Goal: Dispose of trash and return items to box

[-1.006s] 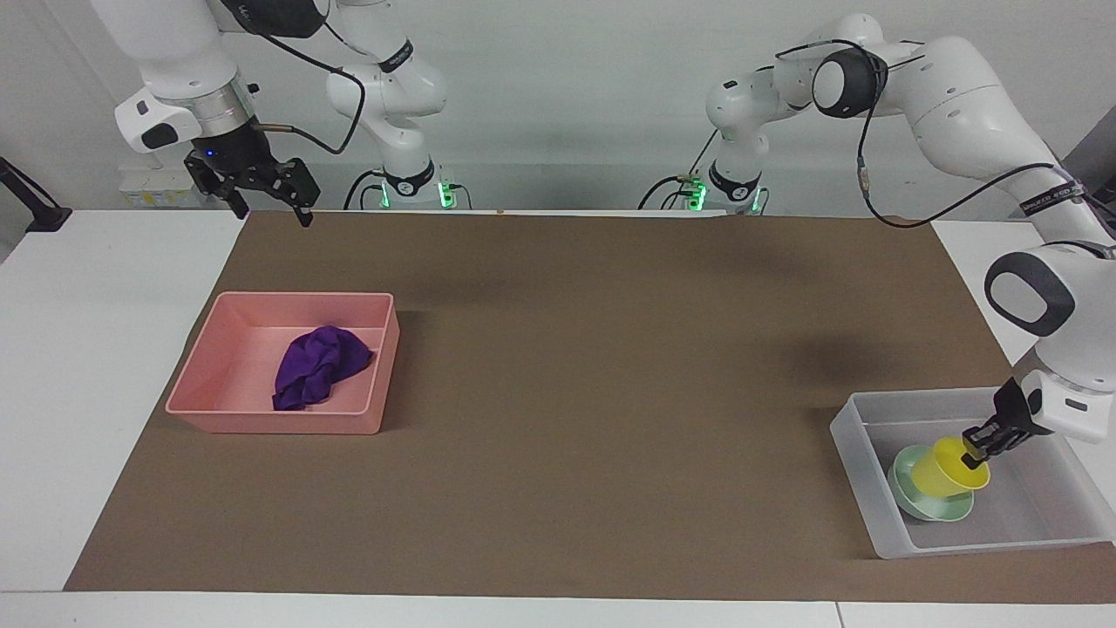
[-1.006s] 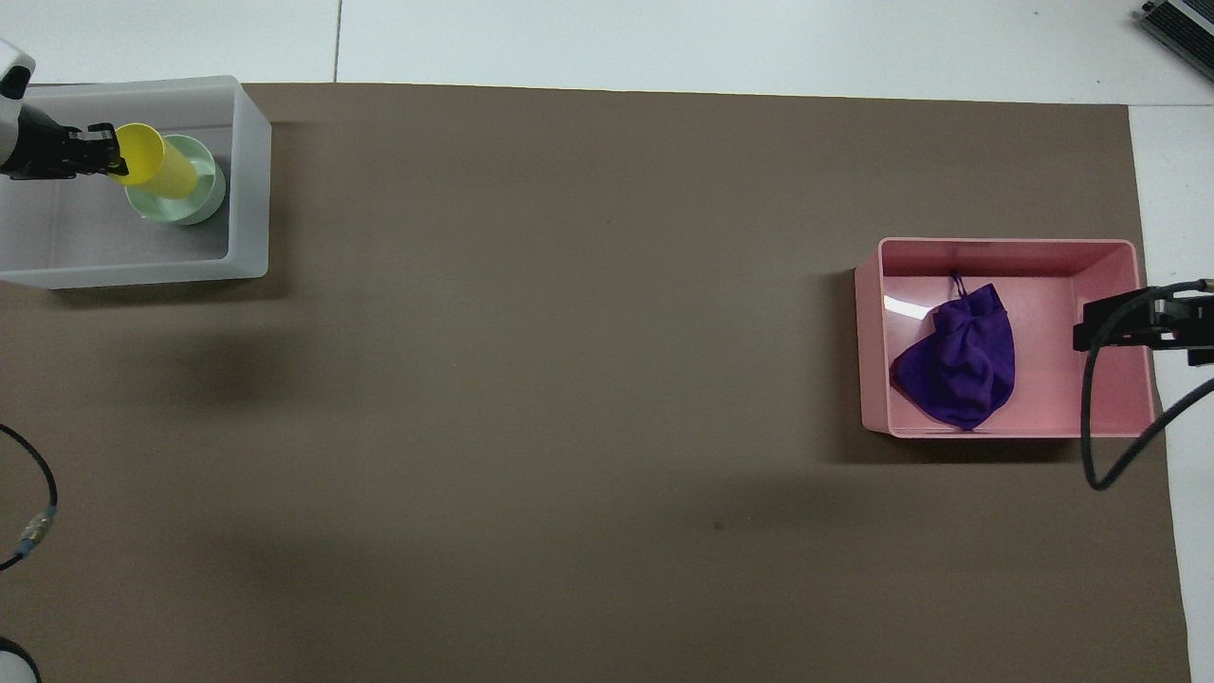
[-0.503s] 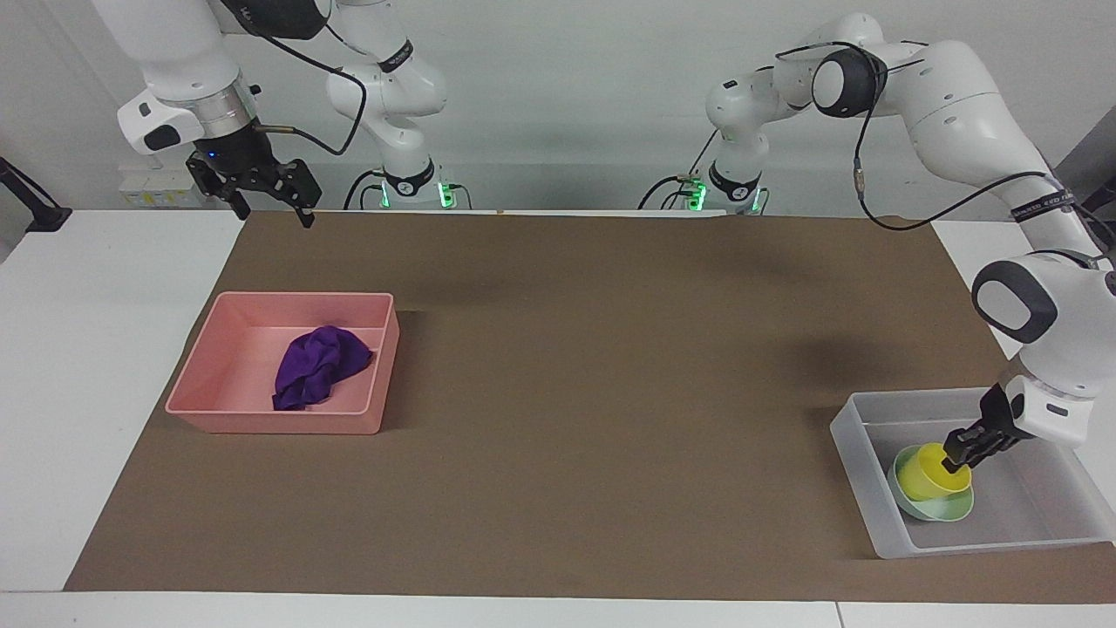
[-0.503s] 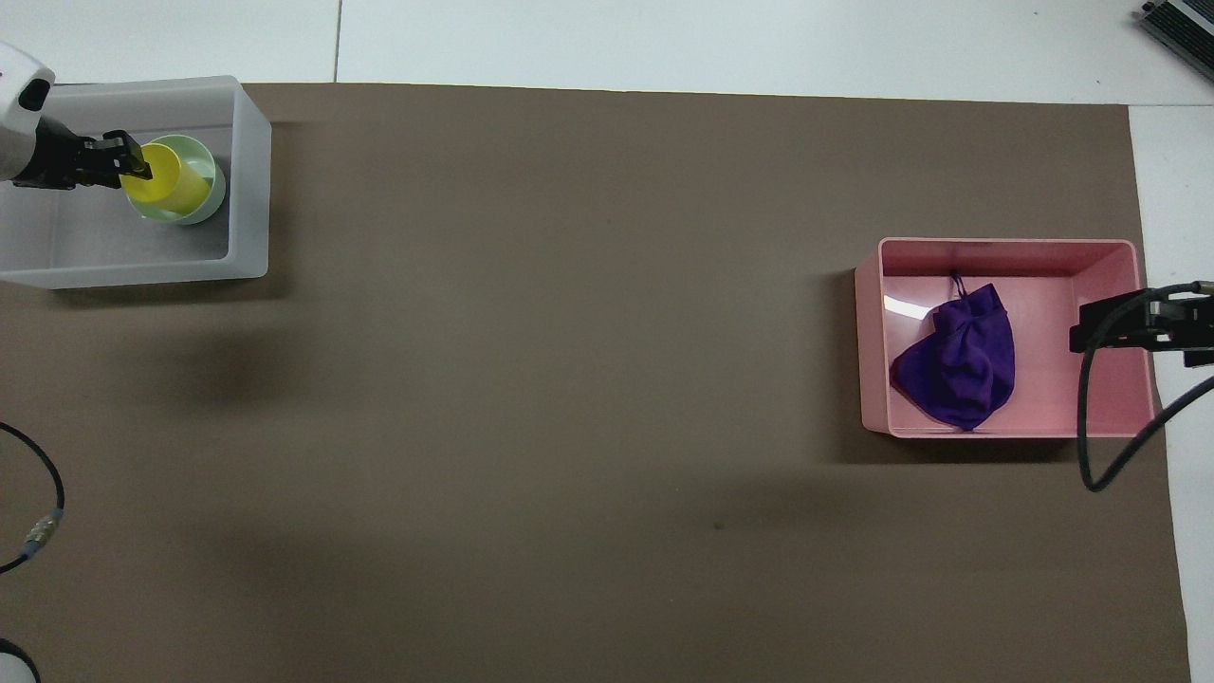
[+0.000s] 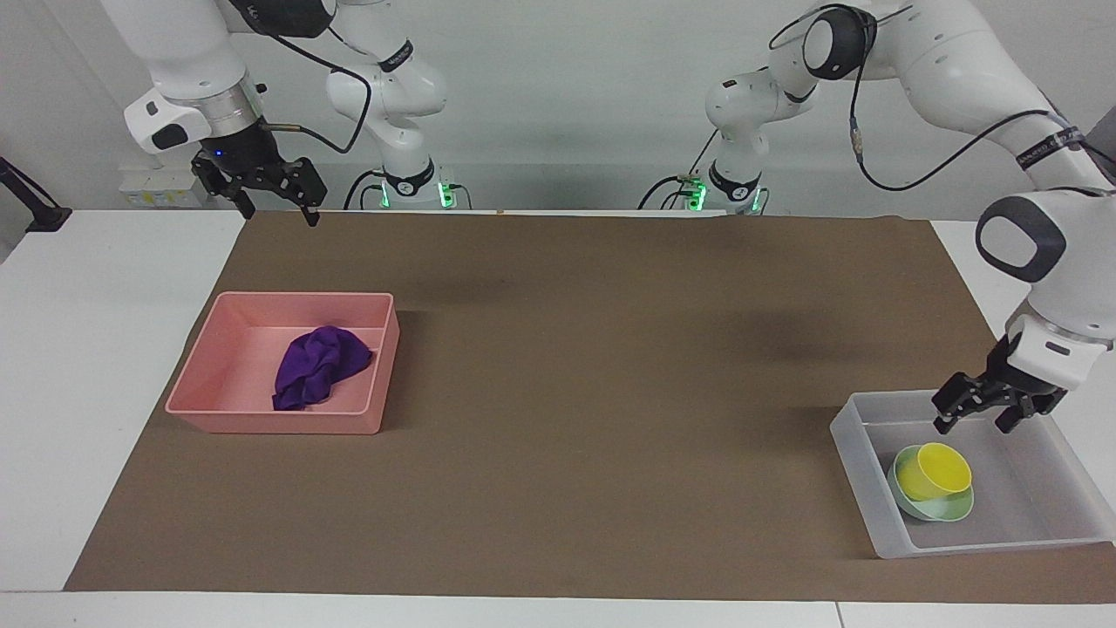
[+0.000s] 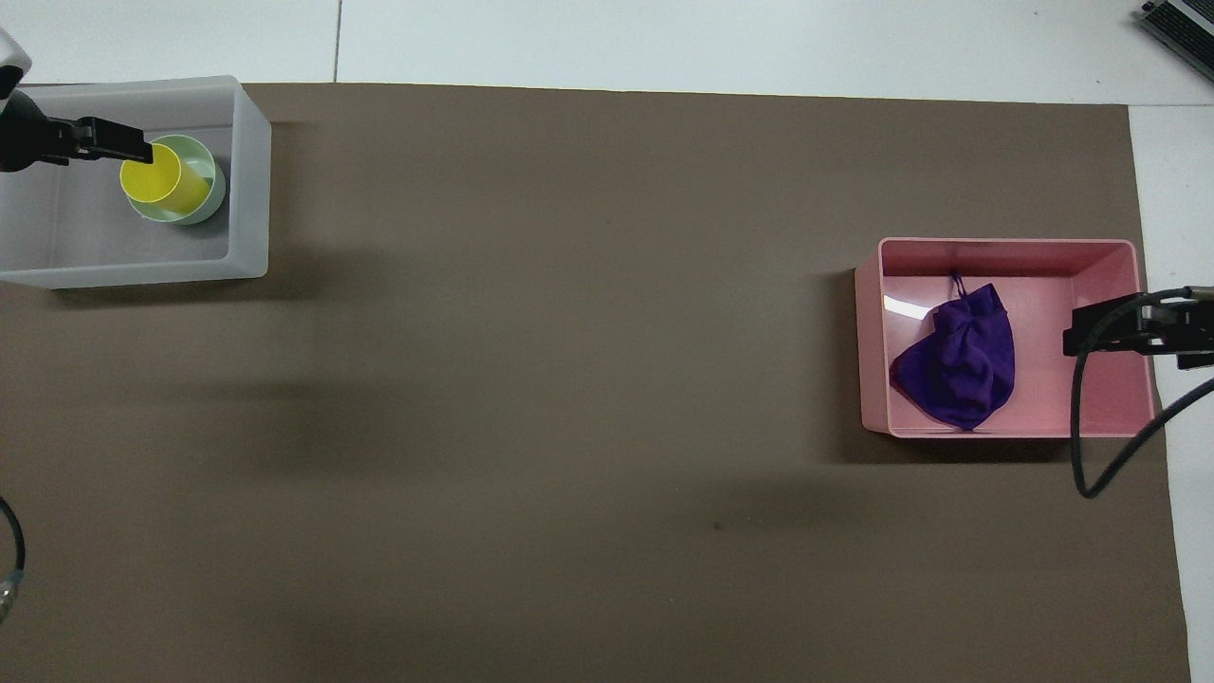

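Note:
The yellow cup [image 5: 935, 469] stands upright in the mint-green bowl [image 5: 946, 508] inside the translucent box [image 5: 859, 462] at the left arm's end of the table. My left gripper [image 5: 972, 426] is open and empty, raised just above the cup and the box. In the overhead view the cup [image 6: 156, 180], bowl [image 6: 213, 185] and box [image 6: 248, 171] show with the left gripper [image 6: 142, 152] over them. The purple cloth [image 5: 316, 366] lies crumpled in the pink bin [image 5: 270, 423]. My right gripper [image 5: 275, 209] is open and empty, held high over the pink bin.
The pink bin [image 6: 1010, 245] holding the cloth [image 6: 958, 365] sits at the right arm's end of the brown mat [image 5: 593, 392]. In the overhead view the right gripper [image 6: 1076, 339] and its cable overlap the bin's outer end.
My left gripper has let go of the yellow cup, which now rests in the bowl, and has risen and opened. The right arm has barely shifted.

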Robot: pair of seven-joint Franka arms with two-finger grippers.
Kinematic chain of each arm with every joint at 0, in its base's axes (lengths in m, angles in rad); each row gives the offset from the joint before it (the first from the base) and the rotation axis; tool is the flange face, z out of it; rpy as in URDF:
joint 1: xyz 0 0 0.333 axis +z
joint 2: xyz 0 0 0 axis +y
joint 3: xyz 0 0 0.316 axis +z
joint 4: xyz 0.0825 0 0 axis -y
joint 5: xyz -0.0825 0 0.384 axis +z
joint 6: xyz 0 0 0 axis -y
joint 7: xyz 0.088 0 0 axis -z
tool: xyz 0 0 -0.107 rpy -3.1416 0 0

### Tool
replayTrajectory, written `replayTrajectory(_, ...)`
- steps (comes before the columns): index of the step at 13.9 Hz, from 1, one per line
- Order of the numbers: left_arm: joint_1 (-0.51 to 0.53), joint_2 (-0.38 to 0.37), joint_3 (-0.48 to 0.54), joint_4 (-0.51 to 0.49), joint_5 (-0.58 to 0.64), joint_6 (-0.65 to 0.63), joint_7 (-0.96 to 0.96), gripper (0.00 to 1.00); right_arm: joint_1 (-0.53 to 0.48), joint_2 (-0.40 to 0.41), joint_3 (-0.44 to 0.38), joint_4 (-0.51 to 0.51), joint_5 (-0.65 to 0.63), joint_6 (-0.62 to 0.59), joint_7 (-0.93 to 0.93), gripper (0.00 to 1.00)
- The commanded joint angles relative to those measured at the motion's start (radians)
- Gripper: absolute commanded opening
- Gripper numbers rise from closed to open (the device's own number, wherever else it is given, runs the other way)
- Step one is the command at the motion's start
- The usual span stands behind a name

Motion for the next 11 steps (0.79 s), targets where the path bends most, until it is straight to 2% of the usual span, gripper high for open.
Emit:
replayTrajectory(1, -0.071, -0.205, 0.013, -0.213, 0.011, -0.025, 0.005, 1.00, -0.012, -0.029, 0.002, -0.026, 0.004, -0.006, -0.012, 1.00)
replayTrajectory(7, -0.169, -0.394, 0.012, -0.241, 0.011, -0.260, -0.050, 1.00, -0.013, -0.026, 0.001, 0.004, 0.005, -0.045, -0.014, 1.00)
replayTrajectory(9, -0.174, -0.423, 0.006, -0.233, 0.011, -0.339, -0.060, 1.00, -0.015, -0.029, -0.001, 0.000, 0.005, -0.054, -0.009, 1.00)
replayTrajectory(11, -0.174, -0.425, 0.004, -0.224, 0.011, -0.355, -0.060, 1.00, -0.015, -0.034, 0.001, -0.009, 0.005, -0.052, -0.009, 1.00)
